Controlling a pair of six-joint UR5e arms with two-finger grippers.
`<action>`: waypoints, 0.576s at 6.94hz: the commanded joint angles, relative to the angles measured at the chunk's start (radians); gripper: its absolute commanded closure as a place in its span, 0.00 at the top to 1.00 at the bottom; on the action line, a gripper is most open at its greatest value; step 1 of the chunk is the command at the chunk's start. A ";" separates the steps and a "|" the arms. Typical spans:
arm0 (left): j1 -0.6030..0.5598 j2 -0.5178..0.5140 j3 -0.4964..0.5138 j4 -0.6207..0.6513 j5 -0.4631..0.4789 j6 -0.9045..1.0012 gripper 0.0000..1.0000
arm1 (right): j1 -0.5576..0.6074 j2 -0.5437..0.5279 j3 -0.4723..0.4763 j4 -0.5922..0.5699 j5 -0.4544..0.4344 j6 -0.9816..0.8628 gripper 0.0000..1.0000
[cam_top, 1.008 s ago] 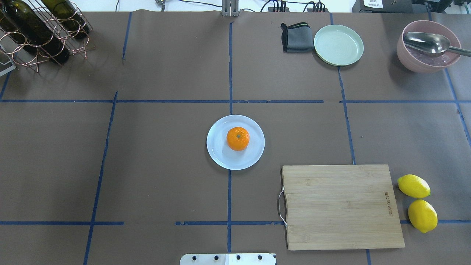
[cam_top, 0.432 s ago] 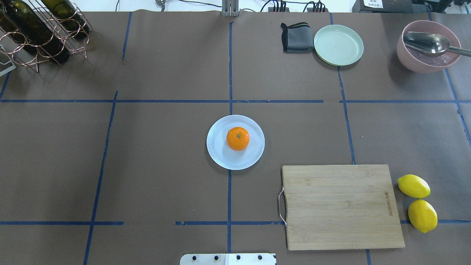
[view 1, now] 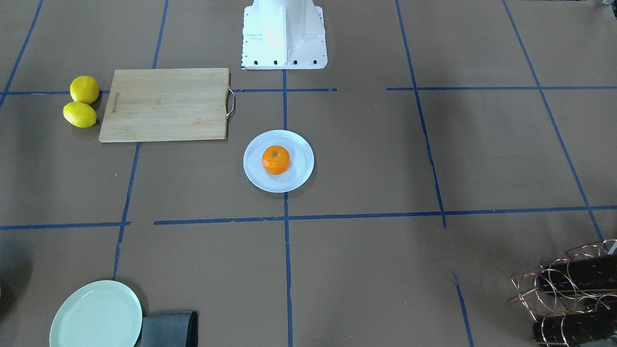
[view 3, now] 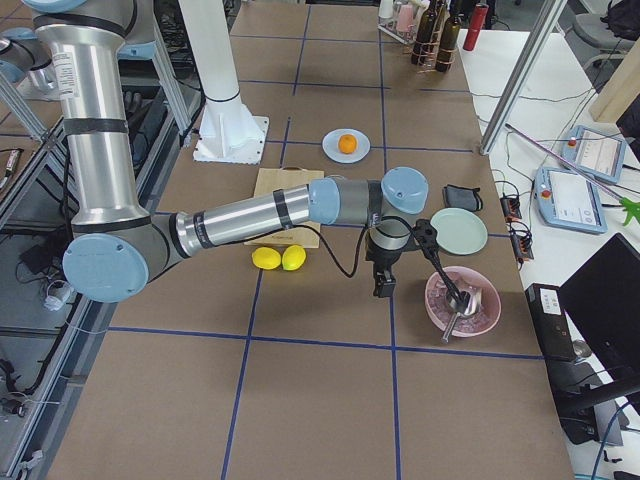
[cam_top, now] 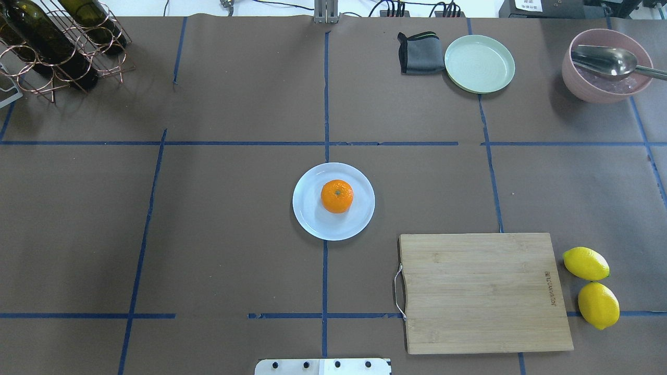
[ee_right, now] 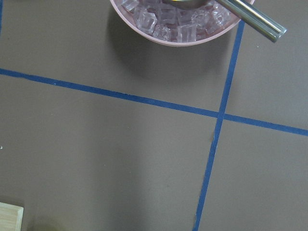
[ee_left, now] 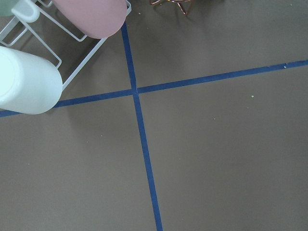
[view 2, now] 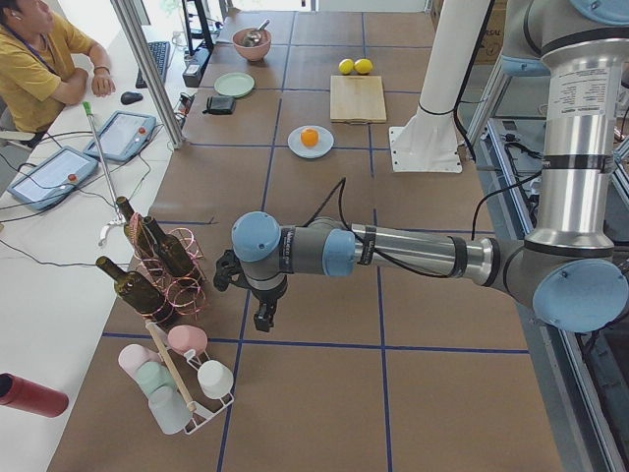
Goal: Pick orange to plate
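A: When the overhead view is set against its two earlier samples, what differs?

B: Nothing. The orange sits at the same spot, stem dimple up, on the plate at frame centre. No object on the table shifts between samples.

A: Where are the tools?

B: Neither shows in the overhead or front views. In the left side view the left gripper hangs over bare table at centre left of the frame, just beside the rack. In the right side view the right gripper hangs at centre right, just beside the bowl. Both are well apart from the plate.

A: Released or clenched?

B: Cannot tell for either. Only the side views show them. The wrist views show no fingers, mostly table and tape lines, with cups in a rack and a bowl of ice with a scoop at the edges.

A: Meaning for the task?

B: Judged from this layout, the placement is complete. The orange rests inside the rim, free of any grip, and does not roll. No further move appears necessary. The remaining risk is low: a round fruit on a shallow plate could roll if the table is bumped.
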 commanded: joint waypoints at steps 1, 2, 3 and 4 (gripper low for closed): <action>-0.002 -0.026 -0.003 0.000 0.003 0.004 1.00 | -0.001 -0.010 -0.002 0.001 0.001 0.000 1.00; -0.002 -0.013 -0.008 -0.001 0.008 0.004 1.00 | -0.002 -0.006 -0.011 0.001 0.003 0.000 1.00; -0.002 -0.015 -0.017 -0.001 0.009 0.004 1.00 | -0.011 0.000 -0.010 0.001 0.003 0.004 1.00; -0.003 -0.013 -0.014 -0.001 0.009 0.007 1.00 | -0.012 0.002 -0.008 0.001 0.004 0.015 1.00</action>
